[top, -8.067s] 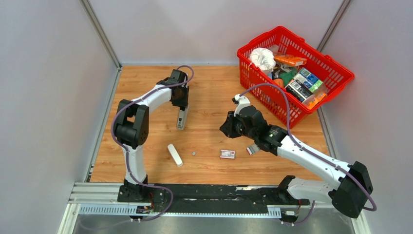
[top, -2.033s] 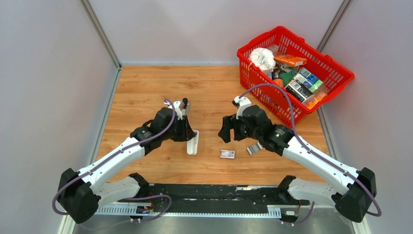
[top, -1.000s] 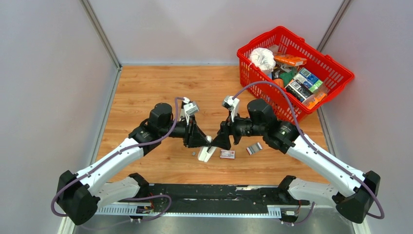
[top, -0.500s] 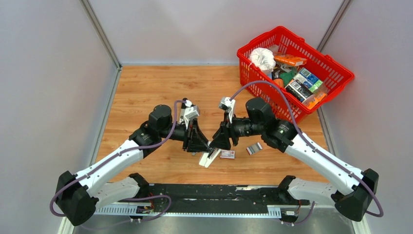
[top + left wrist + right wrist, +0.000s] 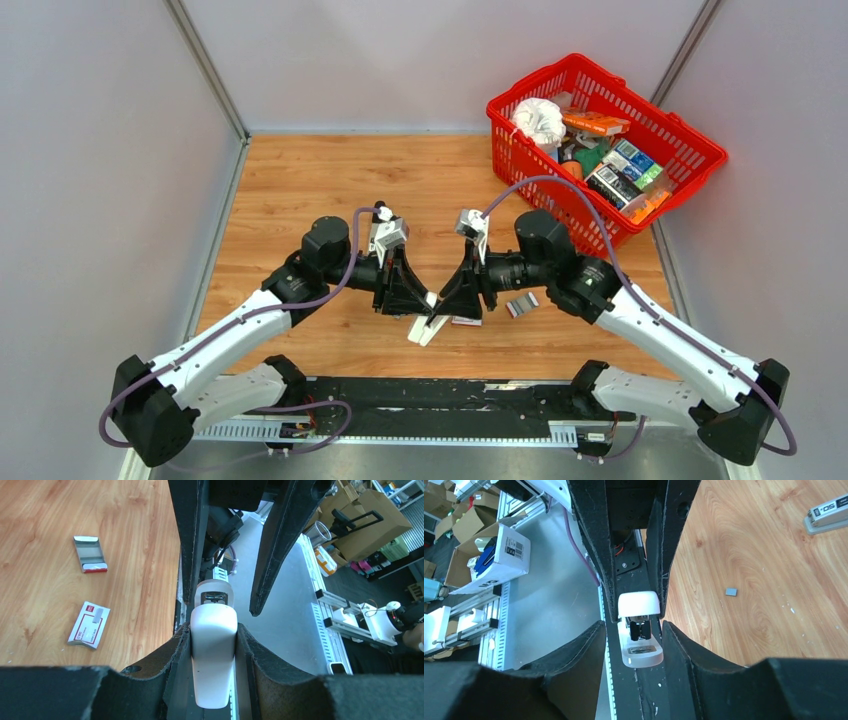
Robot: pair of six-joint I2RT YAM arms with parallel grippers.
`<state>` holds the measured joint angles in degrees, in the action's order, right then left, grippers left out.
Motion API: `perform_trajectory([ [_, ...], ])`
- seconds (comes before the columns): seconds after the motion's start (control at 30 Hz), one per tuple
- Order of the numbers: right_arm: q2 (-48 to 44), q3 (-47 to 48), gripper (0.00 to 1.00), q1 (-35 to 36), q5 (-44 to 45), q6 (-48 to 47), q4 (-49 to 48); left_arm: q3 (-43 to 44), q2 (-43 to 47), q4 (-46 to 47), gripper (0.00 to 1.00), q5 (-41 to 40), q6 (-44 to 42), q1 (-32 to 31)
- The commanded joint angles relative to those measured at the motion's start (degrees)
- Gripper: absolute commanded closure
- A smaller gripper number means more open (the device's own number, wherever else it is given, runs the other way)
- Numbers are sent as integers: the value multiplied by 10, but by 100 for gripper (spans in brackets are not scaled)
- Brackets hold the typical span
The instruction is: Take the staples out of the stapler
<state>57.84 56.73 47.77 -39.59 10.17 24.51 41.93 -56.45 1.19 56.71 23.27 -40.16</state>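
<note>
Stapler [image 5: 427, 327]: no longer lying flat near the front-left of the table [image 5: 300, 180]; now held up by left gripper [image 5: 423, 303] at mid near edge. Right gripper [image 5: 447, 308] swung in, fingers flanking its free end.

Robotics lab — grey partition walls [image 5: 100, 150], aluminium rail [image 5: 195, 392], cardboard boxes [image 5: 374, 512]

The left end effector [image 5: 213, 632] clamps the white stapler [image 5: 213, 660] (red-and-white box [image 5: 89, 625] nearby).
</note>
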Motion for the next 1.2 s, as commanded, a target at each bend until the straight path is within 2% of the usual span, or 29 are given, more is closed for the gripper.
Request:
perform_trajectory([
  [0.0,-4,-4,53,10,-13,-9,-15,9,13,27,100,13,-10,-4],
  [0.13,5,-6,56,15,-12,-9,-16,9,12,25,100,12,-11,-5],
  [0.3,14,-6,78,23,-8,-13,-10,10,15,24,100,11,-12,-6],
  [0.57,6,-16,93,48,10,-16,-5,21,37,36,100,-12,-2,-6],
  [1.17,-30,-69,95,68,32,9,-17,26,115,21,100,-109,-2,-6],
])
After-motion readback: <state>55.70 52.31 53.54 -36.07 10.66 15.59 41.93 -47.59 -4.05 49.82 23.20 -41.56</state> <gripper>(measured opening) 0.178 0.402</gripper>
